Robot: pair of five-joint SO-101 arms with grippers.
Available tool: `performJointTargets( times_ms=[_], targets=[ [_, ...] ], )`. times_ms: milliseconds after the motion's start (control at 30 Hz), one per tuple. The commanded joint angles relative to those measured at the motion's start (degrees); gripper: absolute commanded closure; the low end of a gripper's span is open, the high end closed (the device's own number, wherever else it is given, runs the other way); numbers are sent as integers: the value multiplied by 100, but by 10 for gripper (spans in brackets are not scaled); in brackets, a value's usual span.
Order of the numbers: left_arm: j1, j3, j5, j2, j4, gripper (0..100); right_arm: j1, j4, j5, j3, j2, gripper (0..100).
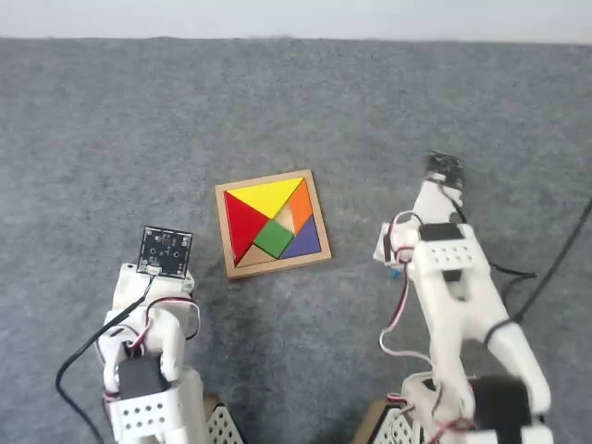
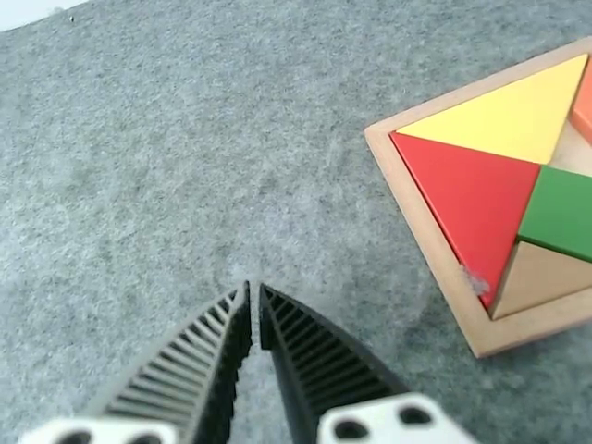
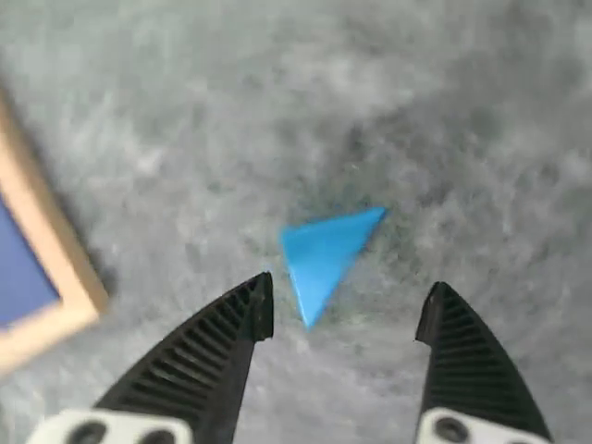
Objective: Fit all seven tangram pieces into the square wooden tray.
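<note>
The square wooden tray (image 1: 278, 267) lies mid-table and holds yellow (image 1: 266, 195), red (image 1: 242, 225), green (image 1: 274, 240), orange (image 1: 302, 205) and purple-blue (image 1: 302, 244) pieces, with pale wood-coloured patches between them. A light blue triangle (image 3: 328, 252) lies flat on the grey mat just beyond the tray's corner (image 3: 65, 259). My right gripper (image 3: 350, 285) hangs open above the triangle, one finger on each side and not touching it. My left gripper (image 2: 254, 292) is shut and empty over bare mat, short of the tray's rim (image 2: 427, 236) by the red piece (image 2: 467, 199).
Grey felt mat (image 1: 139, 129) covers the whole table, with open room behind and to both sides of the tray. The right arm (image 1: 453, 277) stands right of the tray, the left arm (image 1: 153, 324) at the front left. A dark cable (image 1: 555, 264) trails at the right edge.
</note>
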Motion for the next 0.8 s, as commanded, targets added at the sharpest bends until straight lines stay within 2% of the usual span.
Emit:
performJointTargets(
  times_ms=[0,200,467,767],
  targets=[
    [-9,-92,-9,-123,-158,986,40,-31,-554,-519,365,735],
    [-9,-92,-18,-123,-158,986,40,330,-589,-1037,848,738],
    [-9,-92,-18,-123,-158,986,31,365,-976,-1591,1675,739],
    [-9,-92,-18,-123,-158,986,-48,374,-1029,-1873,2079,740]
  ],
)
